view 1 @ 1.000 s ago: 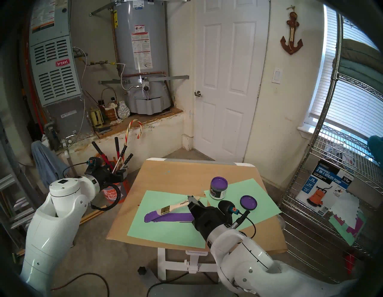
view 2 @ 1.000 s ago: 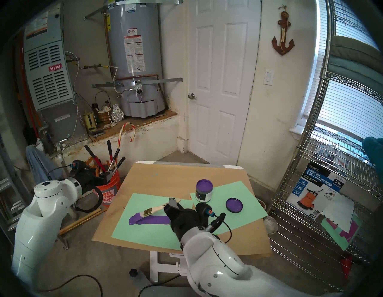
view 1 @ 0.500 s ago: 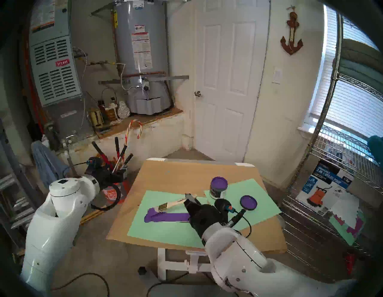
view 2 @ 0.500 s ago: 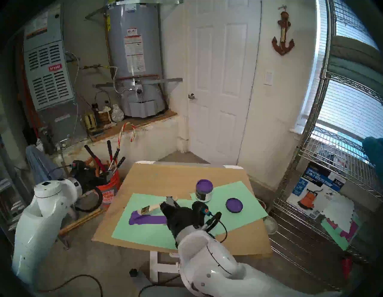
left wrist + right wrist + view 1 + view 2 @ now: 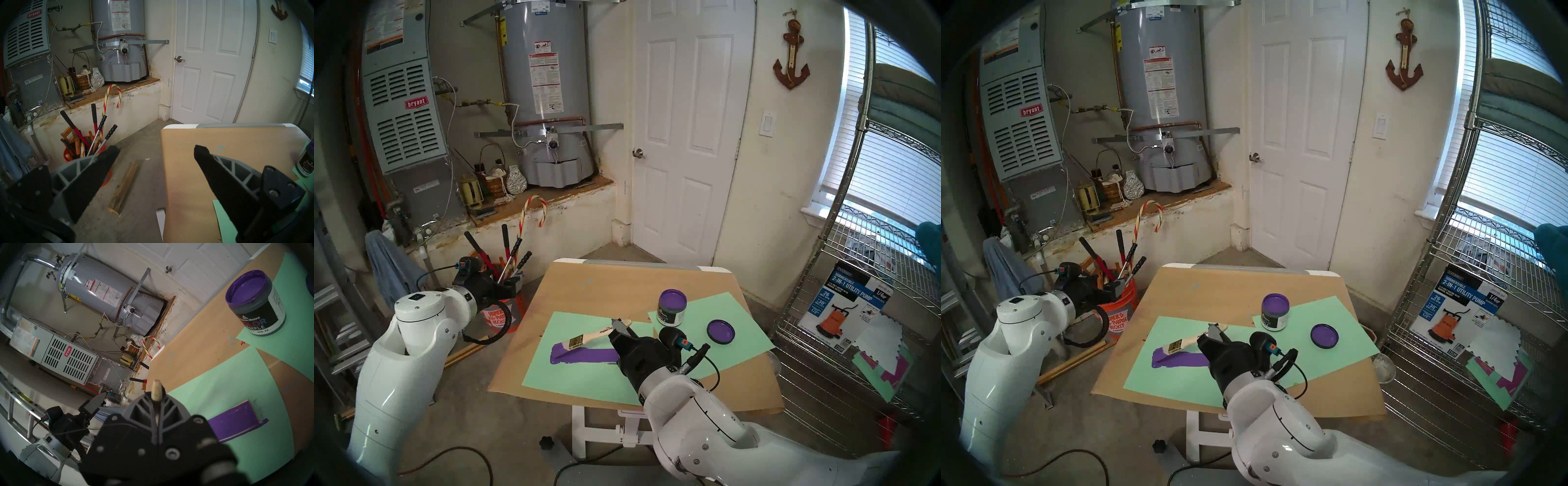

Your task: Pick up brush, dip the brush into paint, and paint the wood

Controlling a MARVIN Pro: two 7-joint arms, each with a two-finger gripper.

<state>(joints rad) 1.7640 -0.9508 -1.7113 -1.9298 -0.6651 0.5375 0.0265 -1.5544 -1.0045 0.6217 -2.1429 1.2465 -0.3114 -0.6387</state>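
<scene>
The brush (image 5: 597,332) has a pale handle and a brass ferrule, and its purple bristles rest on the left end of the wood (image 5: 590,355). The wood is a flat strip coated purple, lying on a mint-green sheet (image 5: 582,376). My right gripper (image 5: 621,326) is shut on the brush handle near its end, and the handle tip (image 5: 156,389) pokes out between the fingers. The wood's right end (image 5: 235,422) shows beside the gripper. The open jar of purple paint (image 5: 672,307) stands behind to the right. My left gripper (image 5: 156,150) hangs open and empty, left of the table.
The purple-stained lid (image 5: 720,332) lies on a second green sheet (image 5: 745,325). Brown paper covers the table (image 5: 605,288). An orange bucket of tools (image 5: 499,314) stands at the table's left by my left gripper (image 5: 512,283). A wire shelf (image 5: 843,339) stands to the right.
My right gripper has moved a little to the left with the brush, dragging the bristles toward the left end of the purple strip. The left arm has not moved.
</scene>
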